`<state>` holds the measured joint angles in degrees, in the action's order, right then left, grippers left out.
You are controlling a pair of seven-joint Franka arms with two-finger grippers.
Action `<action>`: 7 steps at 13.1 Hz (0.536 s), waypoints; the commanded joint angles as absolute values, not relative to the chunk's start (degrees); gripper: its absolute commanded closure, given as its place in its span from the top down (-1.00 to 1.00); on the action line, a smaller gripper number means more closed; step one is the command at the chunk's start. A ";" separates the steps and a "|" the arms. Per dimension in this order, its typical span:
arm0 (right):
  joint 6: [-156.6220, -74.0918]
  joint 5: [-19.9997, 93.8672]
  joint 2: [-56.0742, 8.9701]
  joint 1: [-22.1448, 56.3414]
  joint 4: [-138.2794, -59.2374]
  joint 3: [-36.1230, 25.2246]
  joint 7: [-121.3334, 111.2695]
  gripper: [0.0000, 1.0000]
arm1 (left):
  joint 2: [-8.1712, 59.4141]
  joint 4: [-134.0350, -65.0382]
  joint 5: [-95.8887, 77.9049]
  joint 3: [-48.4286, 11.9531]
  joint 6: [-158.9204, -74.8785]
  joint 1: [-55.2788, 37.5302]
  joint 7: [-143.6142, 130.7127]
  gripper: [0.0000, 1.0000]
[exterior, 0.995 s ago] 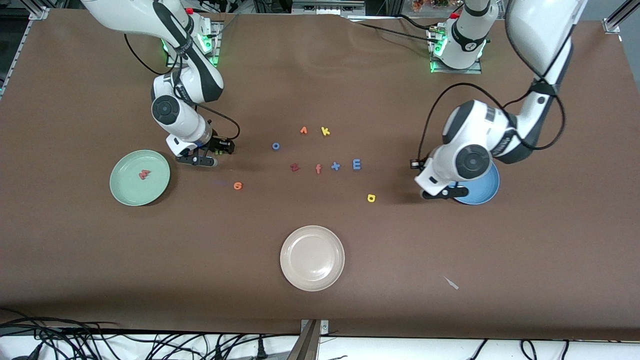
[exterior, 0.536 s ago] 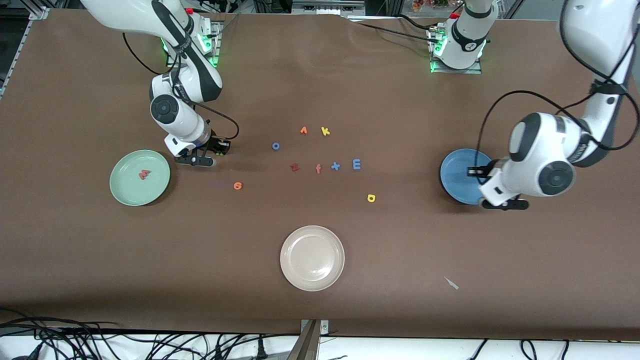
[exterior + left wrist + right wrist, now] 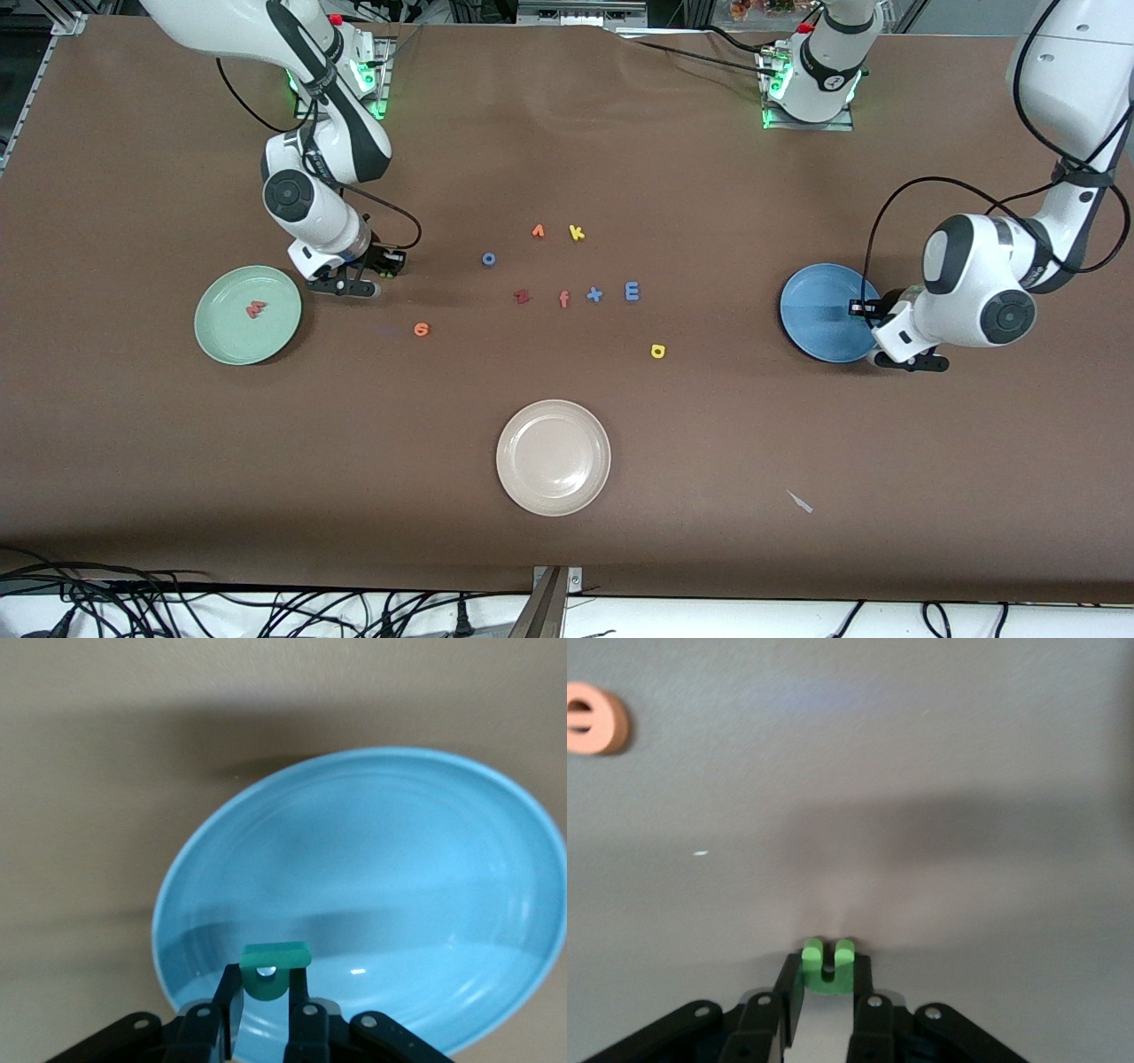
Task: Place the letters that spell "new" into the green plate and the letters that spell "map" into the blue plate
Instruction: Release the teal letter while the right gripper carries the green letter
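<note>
- The green plate [image 3: 248,315] sits toward the right arm's end of the bench, and the pinkish-red w [image 3: 255,309] already lies in it, so one letter of "new" looks done.
- Just beside that plate, the right claw [image 3: 370,282] is down low at the bench with its jaws pinched on the green n [image 3: 828,966]; the right wrist view shows the little piece gripped between the fingertips. I'd say it has only just been caught and not yet carried to the plate.
- The orange e [image 3: 422,330] lies loose on the bench, a bit nearer the front edge than that claw, so it is left to do.
- In the middle of the bench the spare letters are scattered, among them the blue m [image 3: 632,291]. It lies out in the open, untouched.
- The yellow rounded letter [image 3: 657,352] lies nearer the front edge than the m, also waiting.
- The cream plate [image 3: 554,457] near the front edge holds nothing that I can see.
- The blue plate [image 3: 826,312] sits toward the left arm's end and looks bare inside.
- The left claw [image 3: 264,1003] hangs over that plate's rim, clamped on the teal rounded letter [image 3: 275,968], which has not yet been let go.
- By my reckoning one letter of six is home, two are in hand, three remain.
</note>
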<state>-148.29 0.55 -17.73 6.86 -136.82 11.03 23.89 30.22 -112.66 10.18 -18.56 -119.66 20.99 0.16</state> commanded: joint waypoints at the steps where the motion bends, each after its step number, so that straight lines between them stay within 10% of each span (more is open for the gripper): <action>1: -137.59 -0.70 -13.90 6.68 -132.81 7.66 20.24 -0.91 | 30.06 -113.03 12.48 -19.25 -120.50 22.15 0.53 -0.19; 3: -135.79 -1.05 -13.27 6.59 -131.75 3.10 12.87 -0.90 | 29.62 -112.68 12.39 -19.42 -120.32 22.06 0.53 0.89; 7: -135.88 -1.14 -13.97 6.51 -130.79 -5.43 -3.05 -0.90 | 24.71 -112.24 10.38 -23.01 -118.57 21.88 -3.75 1.00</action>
